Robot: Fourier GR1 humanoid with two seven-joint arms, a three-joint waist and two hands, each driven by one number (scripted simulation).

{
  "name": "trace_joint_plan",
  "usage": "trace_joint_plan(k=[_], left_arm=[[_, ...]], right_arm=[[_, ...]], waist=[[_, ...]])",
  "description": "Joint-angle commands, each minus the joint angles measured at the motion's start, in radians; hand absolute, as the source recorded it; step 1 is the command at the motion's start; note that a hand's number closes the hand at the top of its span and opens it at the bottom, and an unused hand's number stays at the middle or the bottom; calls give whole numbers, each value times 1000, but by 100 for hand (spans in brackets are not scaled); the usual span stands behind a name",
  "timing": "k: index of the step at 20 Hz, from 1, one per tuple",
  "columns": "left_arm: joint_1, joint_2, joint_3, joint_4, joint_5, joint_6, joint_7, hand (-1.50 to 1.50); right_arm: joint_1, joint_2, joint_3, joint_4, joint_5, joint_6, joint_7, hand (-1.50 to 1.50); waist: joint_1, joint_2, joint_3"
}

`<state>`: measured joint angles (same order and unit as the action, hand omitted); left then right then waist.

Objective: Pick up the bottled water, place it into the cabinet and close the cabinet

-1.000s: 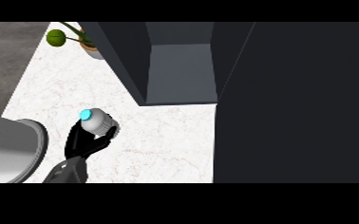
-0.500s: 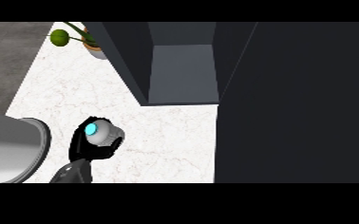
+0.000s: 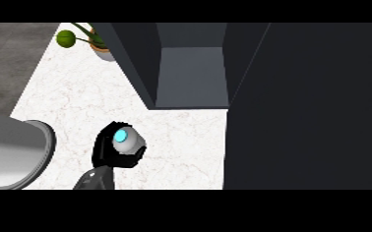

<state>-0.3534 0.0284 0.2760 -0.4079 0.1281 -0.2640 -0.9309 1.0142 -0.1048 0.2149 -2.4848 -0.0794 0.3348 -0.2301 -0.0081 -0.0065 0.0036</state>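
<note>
The bottle [image 3: 128, 143] is in the lower left of the frame, above the white marbled counter [image 3: 73, 93]. It is seen from the top, so it looks short: a round, pale grey-white body with a bright light-blue cap turned toward the camera. The left hand [image 3: 106, 150] holds it. Its black fingers curl around the body from the left side and from below, and they hide part of the bottle. The grey forearm enters from the lower edge just under the hand.

The cabinet [image 3: 193, 73] stands in the upper middle of the frame, well apart from the bottle, up and to the right of it. It is open, and a dark grey floor shows inside. Its dark door [image 3: 298, 108] fills the right side of the frame.

A green plant [image 3: 73, 37] in a pot is in the upper left corner. A grey round basin [image 3: 25, 152] shows at the left edge, near the hand.
</note>
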Motion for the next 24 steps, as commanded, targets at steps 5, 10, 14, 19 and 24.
trace_joint_plan(k=[5, 10, 14, 19, 24], left_arm=[[-16, -28, -199, -102, 188, 23, 117, 150], [-34, -28, -393, -246, 335, 180, 188, 150], [-67, -28, -478, -367, 320, 363, 253, 150], [-69, -28, -623, -523, 354, 528, 341, 150], [-252, -28, -646, -452, 394, 660, 443, 150]], right_arm=[[31, 3, 38, -66, -30, 7, 24, -150], [16, -3, 8, -95, -79, 0, 51, -150], [26, -16, -44, -48, -104, 27, -7, -150], [13, 2, -50, -54, -115, 15, 9, -150], [4, -1, -75, -33, -97, 29, -25, -150]], waist=[[-6, -3, -3], [-10, -4, -3], [-8, -1, -2], [-6, 1, -3], [-23, 6, -4]])
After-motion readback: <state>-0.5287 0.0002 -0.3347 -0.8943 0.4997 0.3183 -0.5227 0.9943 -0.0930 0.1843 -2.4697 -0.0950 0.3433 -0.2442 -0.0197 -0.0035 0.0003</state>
